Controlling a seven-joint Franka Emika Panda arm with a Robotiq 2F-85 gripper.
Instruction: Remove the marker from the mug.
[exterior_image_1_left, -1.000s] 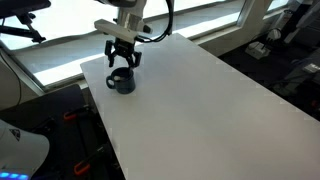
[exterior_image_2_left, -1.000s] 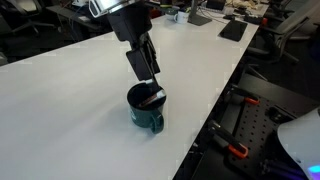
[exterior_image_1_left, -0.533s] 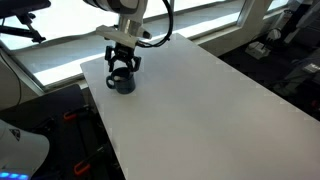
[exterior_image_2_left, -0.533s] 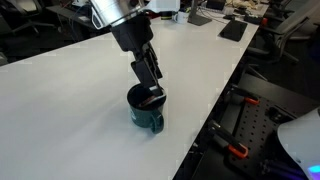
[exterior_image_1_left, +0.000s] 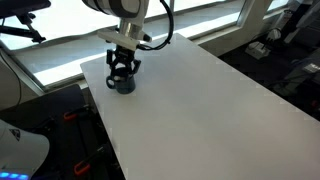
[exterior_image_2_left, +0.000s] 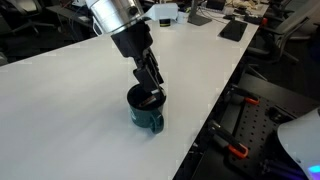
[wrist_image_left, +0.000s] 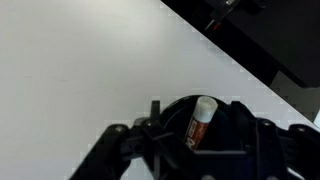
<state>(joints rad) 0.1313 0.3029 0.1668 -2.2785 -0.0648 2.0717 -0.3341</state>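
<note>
The dark teal mug (exterior_image_1_left: 122, 85) stands near a corner of the white table (exterior_image_1_left: 200, 100); it also shows close to the table edge in an exterior view (exterior_image_2_left: 146, 112). The marker (wrist_image_left: 201, 122), reddish-brown with a whitish end, leans inside the mug (wrist_image_left: 172, 110); its tip shows at the rim in an exterior view (exterior_image_2_left: 151, 98). My gripper (exterior_image_1_left: 122, 68) is open right above the mug, fingertips at the rim (exterior_image_2_left: 153, 90). In the wrist view its fingers (wrist_image_left: 195, 142) straddle the marker without closing on it.
The mug stands close to the table edge (exterior_image_2_left: 205, 120), with dark equipment beyond it (exterior_image_2_left: 250, 110). A dark flat device (exterior_image_2_left: 232, 30) and other clutter lie at the far end. Windows (exterior_image_1_left: 60, 50) run behind the table.
The gripper has come down a little and shifted over the mug, so its fingertips now reach the rim. The mug and the marker have not moved.
</note>
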